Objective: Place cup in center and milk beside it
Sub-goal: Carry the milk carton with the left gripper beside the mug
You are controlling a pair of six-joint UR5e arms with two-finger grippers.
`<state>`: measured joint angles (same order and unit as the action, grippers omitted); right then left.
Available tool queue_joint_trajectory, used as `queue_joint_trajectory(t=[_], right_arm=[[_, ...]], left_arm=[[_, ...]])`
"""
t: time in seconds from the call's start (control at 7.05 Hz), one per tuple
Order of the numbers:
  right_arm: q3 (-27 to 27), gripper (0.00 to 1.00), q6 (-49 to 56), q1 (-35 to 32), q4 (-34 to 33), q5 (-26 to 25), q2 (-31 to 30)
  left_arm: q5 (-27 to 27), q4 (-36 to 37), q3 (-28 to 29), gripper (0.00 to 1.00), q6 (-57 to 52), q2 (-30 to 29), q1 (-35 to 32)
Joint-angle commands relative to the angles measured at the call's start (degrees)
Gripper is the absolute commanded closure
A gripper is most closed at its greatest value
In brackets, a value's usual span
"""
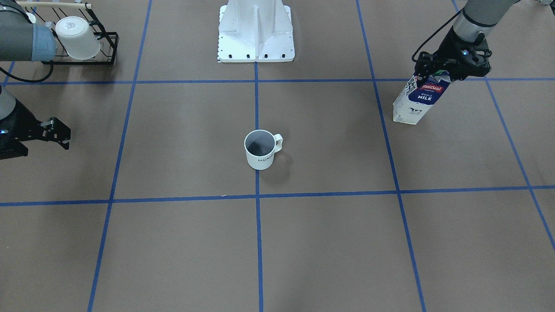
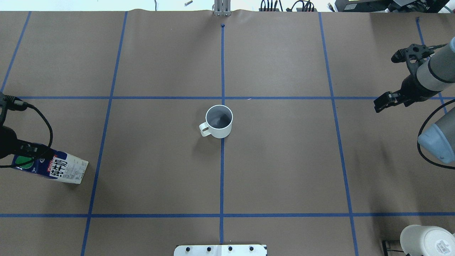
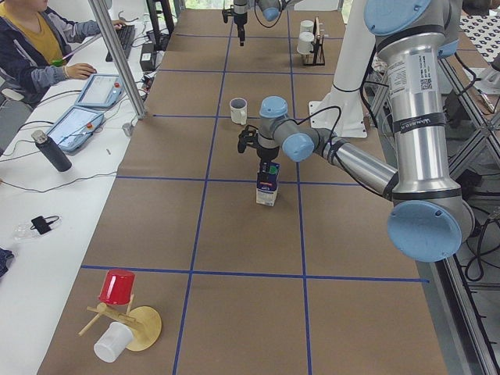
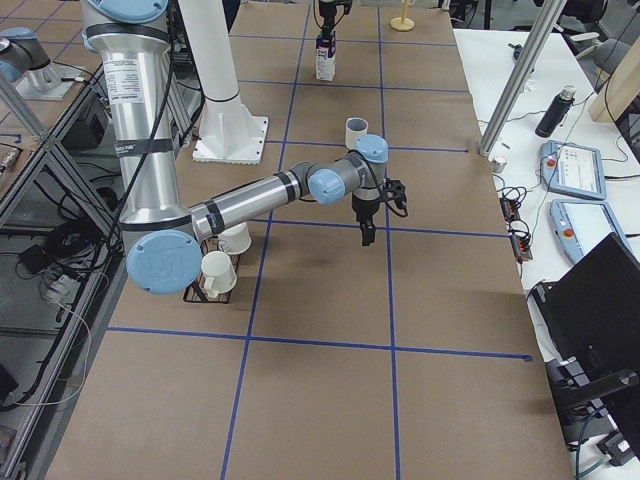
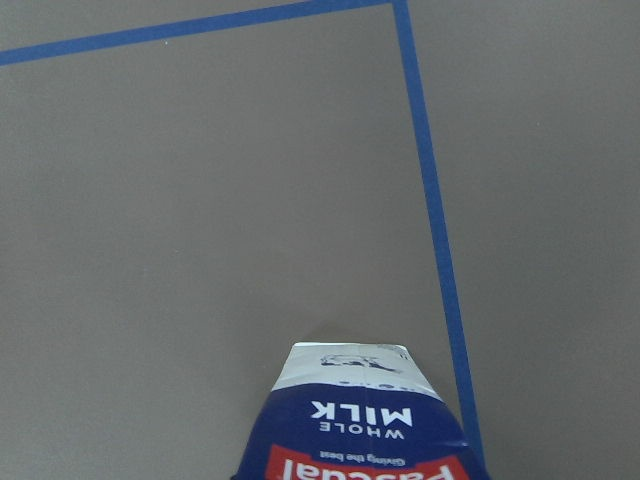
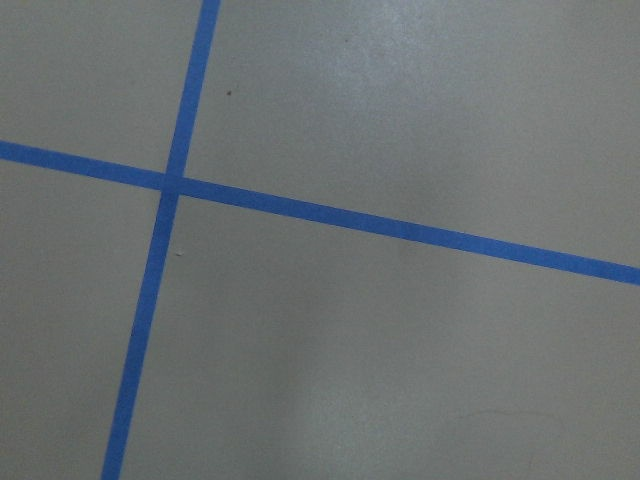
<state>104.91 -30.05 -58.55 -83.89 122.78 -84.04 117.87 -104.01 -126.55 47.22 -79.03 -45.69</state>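
The cup (image 1: 259,150) stands upright on the central blue tape line at the center (image 1: 256,182), handle toward my left side; it also shows in the overhead view (image 2: 219,122). The milk (image 1: 419,100) is upright far out on my left (image 2: 58,167), its base at or just above the surface. My left gripper (image 1: 439,72) is closing on the carton's top, around the green cap. The left wrist view shows the carton (image 5: 362,425) below the camera. My right gripper (image 1: 60,133) hangs open and empty far out on my right (image 2: 383,104).
A black wire rack (image 1: 107,44) with a white mug (image 1: 78,38) stands near my right arm. My white base plate (image 1: 256,30) sits at the table's robot-side edge. In the exterior left view, a wooden stand with a red cup (image 3: 117,287) is at the near end.
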Motion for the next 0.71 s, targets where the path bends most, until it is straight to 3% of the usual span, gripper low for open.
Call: queue_joint_trajectory(t=[0.0, 0.14, 0.43, 0.57], right_arm=[[0.47, 0.00, 0.60, -3.65, -0.05, 3.14, -1.11], [0.39, 0.00, 4.26, -7.59, -0.22, 6.57, -3.12], [-0.40, 0.00, 14.79, -15.42, -0.84, 7.39, -8.40], [-1.19, 0.00, 17.97, -18.33, -0.84, 7.30, -10.07]], left_arm=[[4.80, 0.21, -1.24, 0.59, 0.24, -1.47, -3.16], [5.09, 5.61, -0.72, 0.59, 0.42, -7.05, -4.75], [4.39, 29.36, 5.13, 0.59, 0.59, -31.33, -4.76], [4.56, 31.83, 10.83, 0.59, 1.38, -39.11, -4.59]])
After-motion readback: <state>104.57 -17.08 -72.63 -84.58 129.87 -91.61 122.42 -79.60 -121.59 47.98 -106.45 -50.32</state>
